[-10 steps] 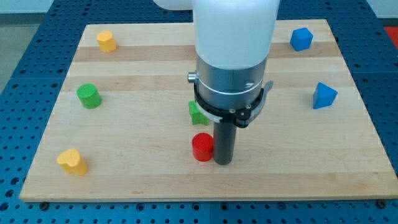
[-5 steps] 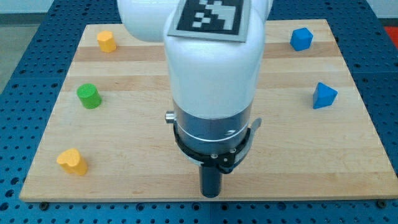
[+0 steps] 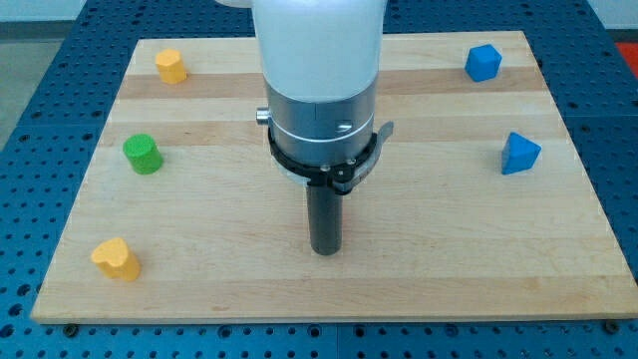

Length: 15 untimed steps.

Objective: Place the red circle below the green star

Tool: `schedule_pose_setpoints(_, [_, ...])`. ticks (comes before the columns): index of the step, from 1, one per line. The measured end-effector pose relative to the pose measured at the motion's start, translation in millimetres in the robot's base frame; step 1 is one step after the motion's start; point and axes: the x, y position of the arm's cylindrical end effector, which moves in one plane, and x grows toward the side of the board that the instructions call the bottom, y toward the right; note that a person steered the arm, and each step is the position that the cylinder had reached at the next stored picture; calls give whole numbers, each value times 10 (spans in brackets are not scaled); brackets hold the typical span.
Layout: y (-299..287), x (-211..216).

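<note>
My tip [image 3: 326, 250] sits on the board [image 3: 439, 269], a little left of centre and toward the near edge. There are no fingers on this rig, just a straight dark rod, and it has hold of nothing. The white and silver arm [image 3: 319, 90] rises above it and fills the middle of the view.

The red circle and the green star cannot be seen: neither shows anywhere on the open wood, and the arm's body blocks the centre of the board, so I cannot tell where they lie or how the tip stands to them.

Five blocks are in plain sight, all well apart from the tip. At far left, a yellow block [image 3: 170, 66] rests near the far edge. Nearer and further left sits a green cylinder [image 3: 142, 154]. At near left, close to the corner, lies a yellow heart [image 3: 115, 258]. On the right side, a blue cube [image 3: 482, 62] sits close to the far edge, and nearer, a blue block [image 3: 519, 154] of wedge-like shape stands close to the right edge.

The board itself rests on a blue perforated surface [image 3: 30, 60].
</note>
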Motion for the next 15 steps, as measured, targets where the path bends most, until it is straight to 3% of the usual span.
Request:
schedule_pose_setpoints(4, [-59,-170])
schedule_pose_setpoints(12, [-1294,-92])
schedule_pose_setpoints(15, [-1653,-444])
